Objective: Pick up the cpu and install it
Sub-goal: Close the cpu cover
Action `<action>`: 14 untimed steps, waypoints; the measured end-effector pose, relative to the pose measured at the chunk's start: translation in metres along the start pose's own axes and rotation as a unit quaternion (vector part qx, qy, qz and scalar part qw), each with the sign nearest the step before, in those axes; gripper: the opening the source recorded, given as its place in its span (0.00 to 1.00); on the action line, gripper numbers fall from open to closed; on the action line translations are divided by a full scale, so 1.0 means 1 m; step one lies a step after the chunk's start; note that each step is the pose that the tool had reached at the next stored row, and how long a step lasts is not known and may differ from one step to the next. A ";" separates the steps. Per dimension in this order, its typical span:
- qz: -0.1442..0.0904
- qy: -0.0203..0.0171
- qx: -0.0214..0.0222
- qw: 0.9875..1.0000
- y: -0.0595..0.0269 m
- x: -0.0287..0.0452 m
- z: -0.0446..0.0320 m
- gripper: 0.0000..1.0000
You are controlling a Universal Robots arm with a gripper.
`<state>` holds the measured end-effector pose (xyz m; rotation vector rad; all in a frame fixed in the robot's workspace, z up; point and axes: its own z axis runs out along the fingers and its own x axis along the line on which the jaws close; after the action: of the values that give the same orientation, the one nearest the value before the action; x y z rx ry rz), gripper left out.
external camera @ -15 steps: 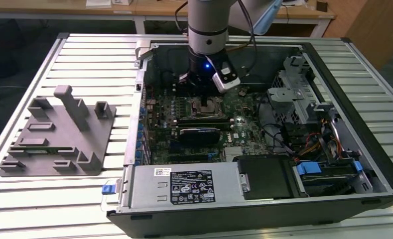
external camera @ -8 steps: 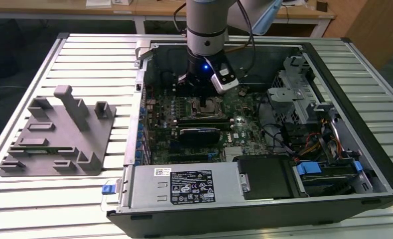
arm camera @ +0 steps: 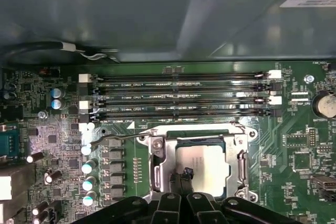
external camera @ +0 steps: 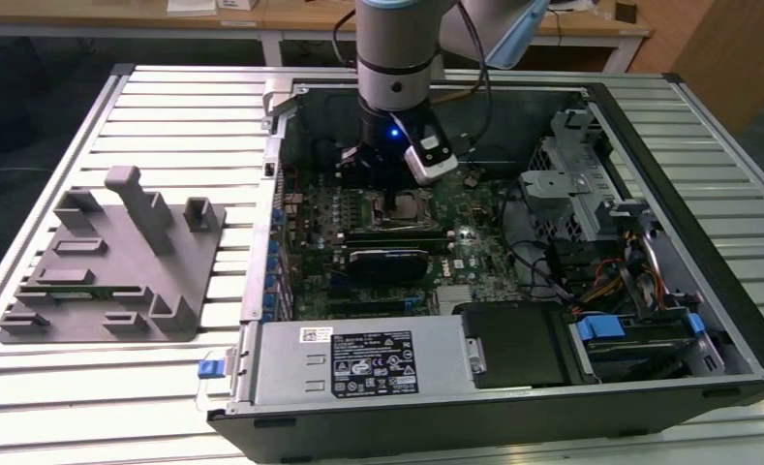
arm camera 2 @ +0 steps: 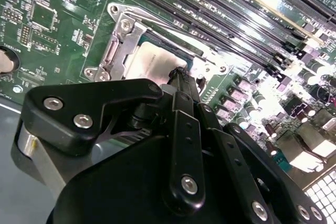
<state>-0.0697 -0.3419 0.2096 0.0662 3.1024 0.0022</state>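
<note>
The cpu, a pale silver square, lies flat inside the motherboard socket, whose metal load frame stands open around it. In the second wrist view the cpu shows just beyond my black fingertips. My gripper is low over the cpu's near edge, its fingers pressed together with nothing between them. In the exterior view the gripper hangs inside the open computer case, right beside the cpu.
Empty memory slots run beside the socket, with the thin socket lever and a row of capacitors close by. The case holds a power supply and a drive cage. A grey fixture sits on the slatted table.
</note>
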 end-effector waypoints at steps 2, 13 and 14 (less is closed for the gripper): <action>0.000 0.000 0.000 1.000 0.0000 0.0008 0.0006 0.11; 0.000 0.000 0.000 1.000 -0.0002 0.0046 0.0017 0.11; 0.000 0.000 0.000 1.000 -0.0002 0.0053 0.0023 0.11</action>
<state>-0.0750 -0.3419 0.2072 0.0663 3.1023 0.0024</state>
